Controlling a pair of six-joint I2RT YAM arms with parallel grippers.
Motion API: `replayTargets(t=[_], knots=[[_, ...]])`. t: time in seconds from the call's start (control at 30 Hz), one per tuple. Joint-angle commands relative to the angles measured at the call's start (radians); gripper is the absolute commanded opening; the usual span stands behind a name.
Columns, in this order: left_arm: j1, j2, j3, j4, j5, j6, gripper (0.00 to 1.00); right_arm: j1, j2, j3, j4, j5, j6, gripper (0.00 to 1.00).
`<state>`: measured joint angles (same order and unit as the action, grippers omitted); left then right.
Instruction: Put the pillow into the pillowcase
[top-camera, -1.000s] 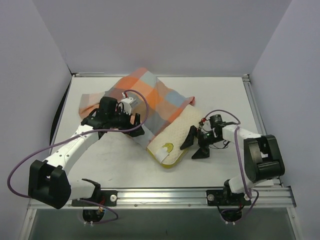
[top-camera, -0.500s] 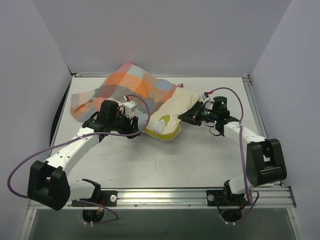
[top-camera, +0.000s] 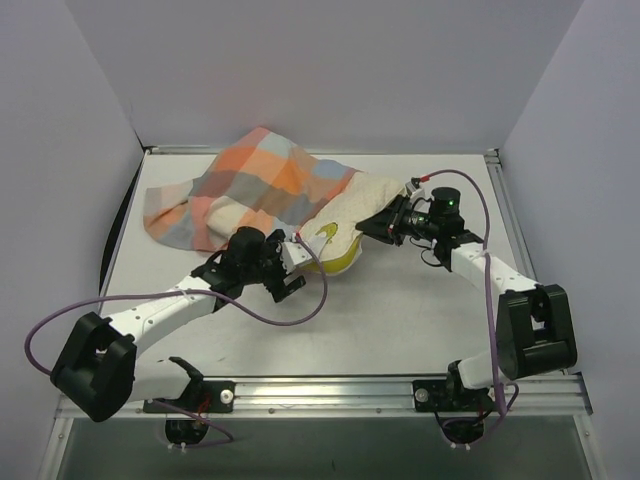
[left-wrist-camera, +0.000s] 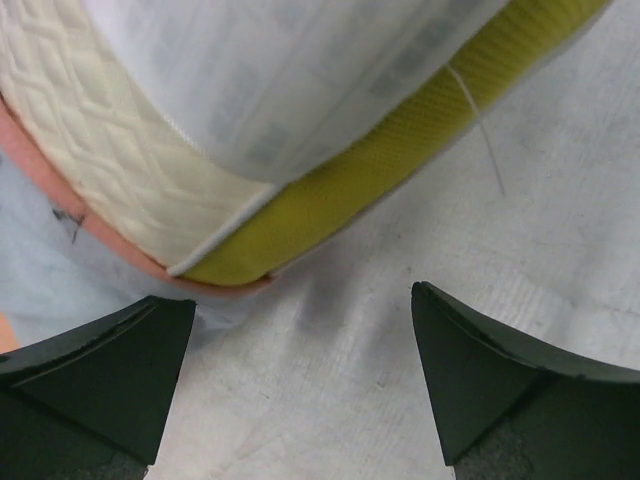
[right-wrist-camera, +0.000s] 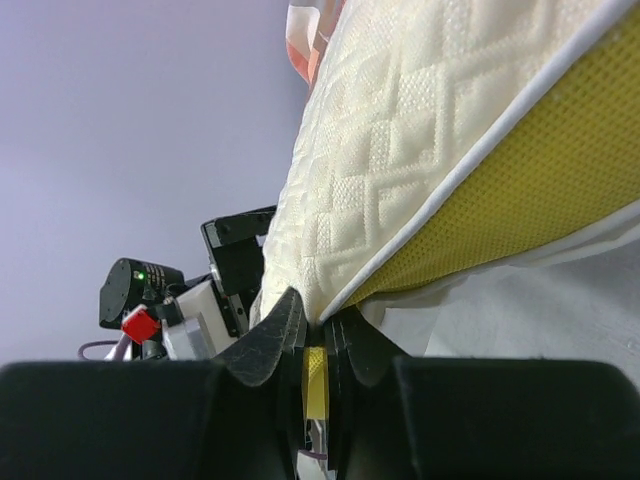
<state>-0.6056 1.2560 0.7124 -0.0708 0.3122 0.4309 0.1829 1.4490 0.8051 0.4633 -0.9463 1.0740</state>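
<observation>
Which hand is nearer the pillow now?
Right. The right hand is shut on the pillow at its edge; the left hand stands open just short of its yellow corner.

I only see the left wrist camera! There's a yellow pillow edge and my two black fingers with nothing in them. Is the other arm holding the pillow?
Observer: Yes, the right end effector is shut on the pillow, pinching the seam where cream meets yellow.
Operator: Is it inside the checked cover?
Observer: Partly. From above, the pillowcase covers its left part; the yellow-edged end sticks out.
Operator: Where's my arm?
Observer: The left end effector sits open at the near side of that bare end, across the pillow from the right one.
</observation>
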Motion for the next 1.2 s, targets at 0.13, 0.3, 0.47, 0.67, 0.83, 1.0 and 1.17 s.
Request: replayTargets(t=[0.13,0.3,0.47,0.67,0.83,1.0,1.17], knots=[[-0.023,0.1,0.094,0.186,-0.055,0.129,0.57,0.018,-0.081,-0.011,-0.023,-0.065,-0.031,0.0],[-0.029,0.08,0.099,0.175,0.005,0.114,0.0,-0.012,-0.053,0.017,-0.282,-0.01,-0.205,0.5],[-0.036,0.066,0.113,0.135,0.062,0.098,0.0,-0.025,-0.003,-0.02,-0.485,0.034,-0.261,1.0],[-0.057,0.076,0.124,0.082,0.099,0.094,0.0,0.029,0.193,-0.052,-0.174,-0.018,-0.083,0.84],[-0.031,0.072,0.274,-0.136,0.11,0.002,0.53,0.013,0.228,-0.003,-0.097,-0.057,-0.052,0.0],[-0.003,0.114,0.41,-0.267,0.062,-0.165,0.56,0.036,0.151,-0.041,-0.12,-0.057,-0.121,0.0],[-0.014,0.322,0.577,-0.358,-0.008,-0.233,0.59,0.047,0.136,-0.057,-0.115,-0.057,-0.161,0.0]])
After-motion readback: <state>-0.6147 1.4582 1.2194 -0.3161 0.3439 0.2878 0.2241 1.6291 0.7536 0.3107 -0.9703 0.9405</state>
